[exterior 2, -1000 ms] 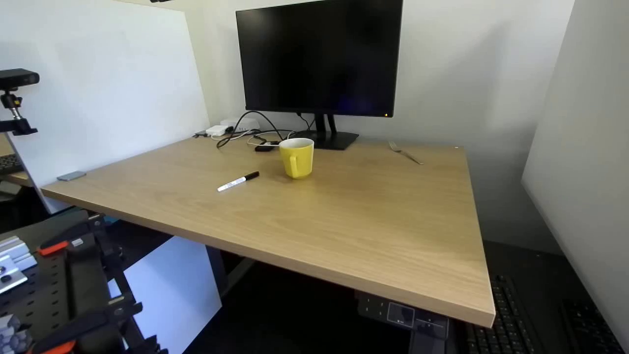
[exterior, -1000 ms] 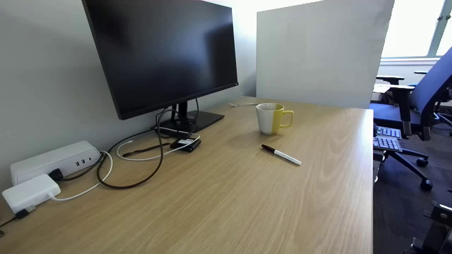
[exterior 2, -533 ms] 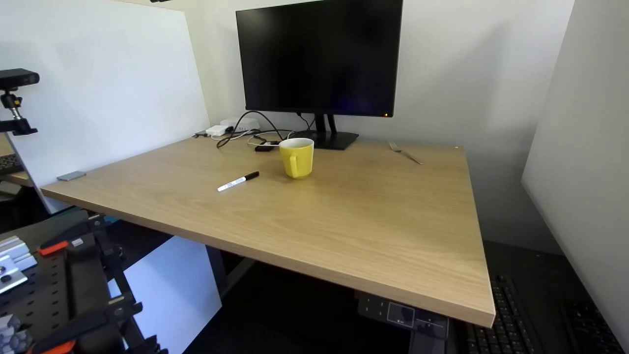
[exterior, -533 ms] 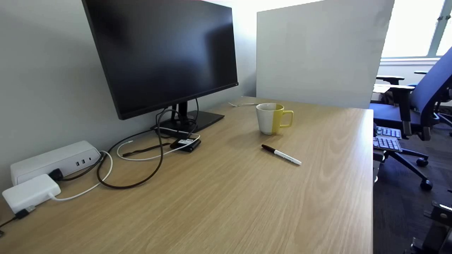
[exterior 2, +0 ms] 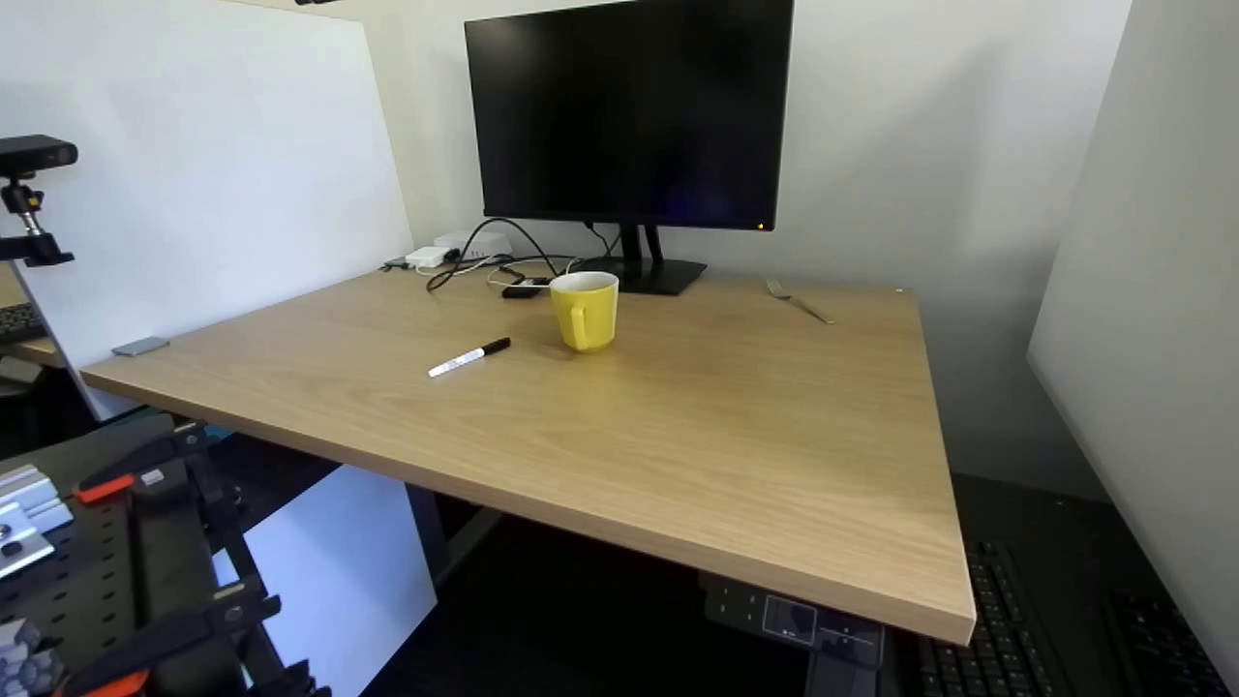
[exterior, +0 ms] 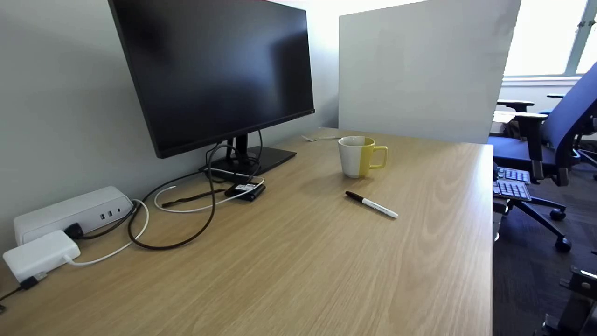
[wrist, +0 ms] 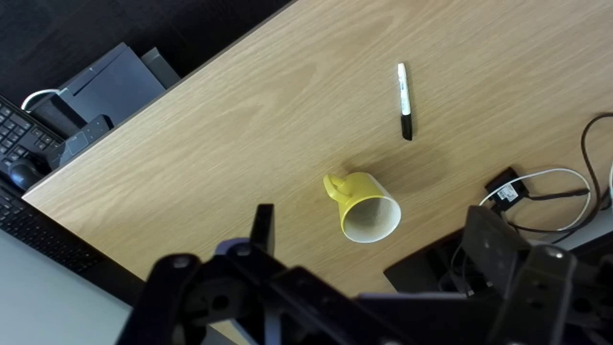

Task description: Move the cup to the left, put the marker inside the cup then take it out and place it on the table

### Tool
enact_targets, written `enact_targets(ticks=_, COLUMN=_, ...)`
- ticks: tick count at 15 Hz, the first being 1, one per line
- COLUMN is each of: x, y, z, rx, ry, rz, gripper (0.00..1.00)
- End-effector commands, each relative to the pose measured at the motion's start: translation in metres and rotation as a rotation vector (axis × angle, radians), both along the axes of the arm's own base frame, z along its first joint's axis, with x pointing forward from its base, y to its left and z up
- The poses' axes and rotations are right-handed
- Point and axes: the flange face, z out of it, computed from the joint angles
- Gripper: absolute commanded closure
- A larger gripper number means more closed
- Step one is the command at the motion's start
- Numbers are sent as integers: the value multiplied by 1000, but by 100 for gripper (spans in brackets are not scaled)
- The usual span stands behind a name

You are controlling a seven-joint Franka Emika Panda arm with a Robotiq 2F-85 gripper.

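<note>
The cup (wrist: pixel 360 188), half white and half yellow with a yellow handle, stands upright on the wood-grain table (exterior 2: pixel 716 426). Nothing shows inside it in the wrist view. Beside the cup (exterior: pixel 350 158), apart from it, lies the marker (exterior: pixel 373 206), white with a black cap; the cap end is nearer the cup. Both also appear in the other view of the desk, the marker (exterior 2: pixel 469 358) flat on the wood. My gripper (wrist: pixel 371 211) is open high above the table, its fingers wide apart and touching nothing; the cup lies below the gap. Neither exterior view shows the gripper.
A black monitor (exterior 2: pixel 629 116) on its stand (exterior 2: pixel 668 276) rises behind the cup. Cables and a black adapter (exterior: pixel 246 190) lie near its base, with a white power strip (exterior: pixel 72 214) farther along. A fork (exterior 2: pixel 799 302) lies toward the back. A white partition (exterior: pixel 419 70) borders the desk.
</note>
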Motion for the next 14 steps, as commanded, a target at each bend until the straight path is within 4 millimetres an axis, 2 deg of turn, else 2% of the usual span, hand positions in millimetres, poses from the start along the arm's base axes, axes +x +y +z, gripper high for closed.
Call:
enact_targets(ticks=1, x=15, y=2, z=-5, rx=-17, ry=-2, rz=37, gripper=0)
enact_targets(ticks=5, x=41, y=9, z=-15, rx=-41, ry=-11, rz=56, gripper=0)
enact_targets(ticks=8, x=69, y=15, z=-21, rx=-52, ry=-27, rz=70, gripper=0)
enact_targets(ticks=10, x=94, y=17, z=-31, rx=-59, ry=-22, rz=74, gripper=0)
enact_targets(ticks=14, x=150, y=21, z=-62, rx=-87, ry=32, rz=74, gripper=0)
